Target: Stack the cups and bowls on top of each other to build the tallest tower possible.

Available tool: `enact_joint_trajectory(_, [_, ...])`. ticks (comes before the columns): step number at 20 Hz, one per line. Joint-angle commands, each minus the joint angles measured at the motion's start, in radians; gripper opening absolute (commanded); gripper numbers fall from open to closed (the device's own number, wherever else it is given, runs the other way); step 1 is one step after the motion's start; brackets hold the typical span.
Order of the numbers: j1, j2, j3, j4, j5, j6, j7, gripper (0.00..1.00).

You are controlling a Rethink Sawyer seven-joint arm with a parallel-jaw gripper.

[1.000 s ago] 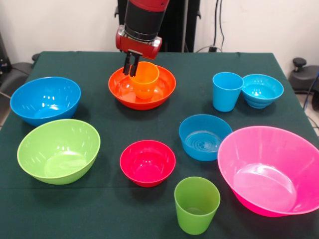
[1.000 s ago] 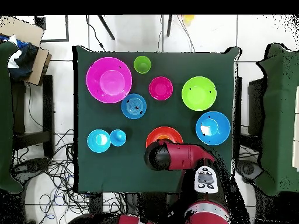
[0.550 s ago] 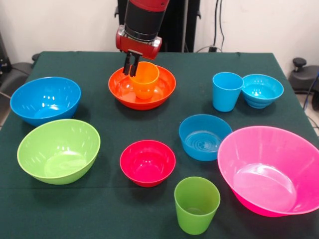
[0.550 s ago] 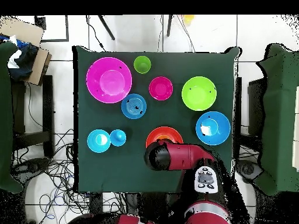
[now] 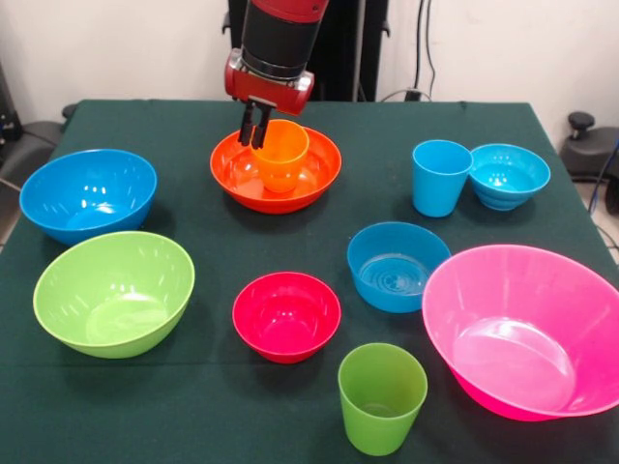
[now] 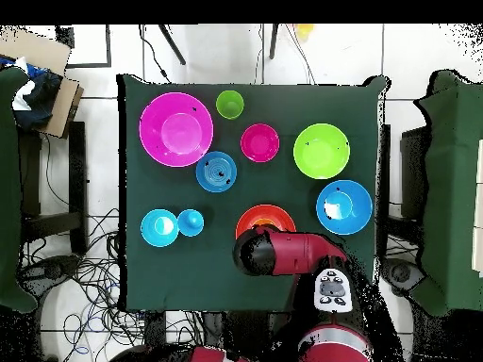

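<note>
Nearest us in the front view stands the green cup [image 5: 382,397], upright, with the large pink bowl [image 5: 527,331] to its right. Behind them we see the small red bowl [image 5: 286,315], the lime green bowl [image 5: 114,292] and the medium blue bowl [image 5: 397,266] (each apart from the others). Farther back, the orange cup [image 5: 281,155] stands upright inside the wide orange bowl [image 5: 276,170]; the gripper [image 5: 254,132] has its fingers clenched on the orange cup's rim
</note>
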Motion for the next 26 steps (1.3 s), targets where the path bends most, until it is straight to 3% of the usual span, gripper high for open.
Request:
enact_joint_trajectory(1, [0.004,0.035,0.075,-0.049,-0.033,-0.034,0.048,0.00])
enact_joint_trajectory(26, [0.006,0.026,0.072,-0.050,-0.030,-0.011,0.043,0.00])
